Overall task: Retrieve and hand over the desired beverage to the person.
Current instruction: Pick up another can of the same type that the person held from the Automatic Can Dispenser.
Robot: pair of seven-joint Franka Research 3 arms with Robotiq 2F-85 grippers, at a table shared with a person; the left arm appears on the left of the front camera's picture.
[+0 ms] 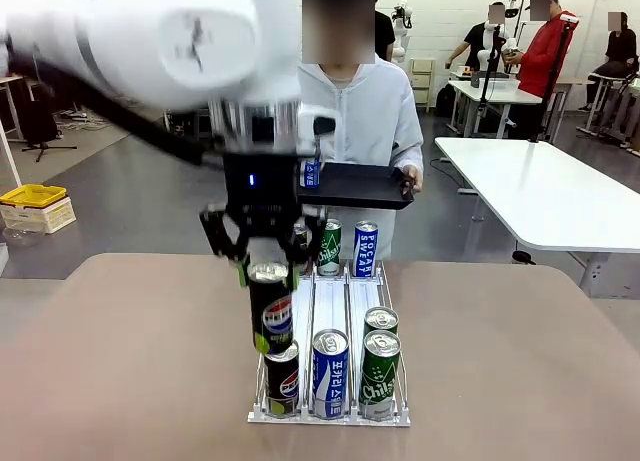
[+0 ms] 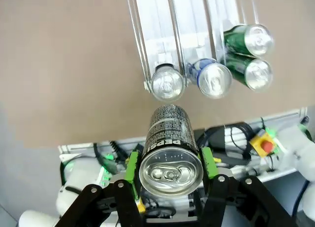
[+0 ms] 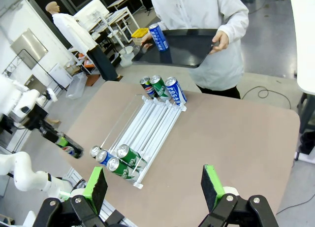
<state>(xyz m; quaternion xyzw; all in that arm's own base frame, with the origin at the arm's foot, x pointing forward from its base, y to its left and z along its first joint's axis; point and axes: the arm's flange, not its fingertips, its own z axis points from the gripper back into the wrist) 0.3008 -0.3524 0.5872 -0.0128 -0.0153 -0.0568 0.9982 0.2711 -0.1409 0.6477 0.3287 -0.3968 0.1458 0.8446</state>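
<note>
My left gripper (image 1: 268, 273) is shut on a black Pepsi can (image 1: 272, 316), which it holds upright just above the left lane of the white can rack (image 1: 312, 306). In the left wrist view the green pads (image 2: 131, 165) clamp the Pepsi can (image 2: 170, 138) on both sides, and the rack (image 2: 162, 20) lies below. Another Pepsi can (image 1: 283, 383), a blue can (image 1: 330, 373) and two green cans (image 1: 380, 376) stand at the rack's near end. The person (image 1: 365, 111) stands across the table holding a black tray (image 1: 360, 186) that carries a blue can (image 1: 310, 171). My right gripper (image 3: 155, 187) is open, high above the table.
Green (image 1: 329, 247) and blue Pocari Sweat (image 1: 365, 249) cans stand at the rack's far end. The brown table (image 1: 130, 351) is bare on both sides of the rack. A white table (image 1: 540, 181) stands behind at the right and a yellow bin (image 1: 33, 196) at the left.
</note>
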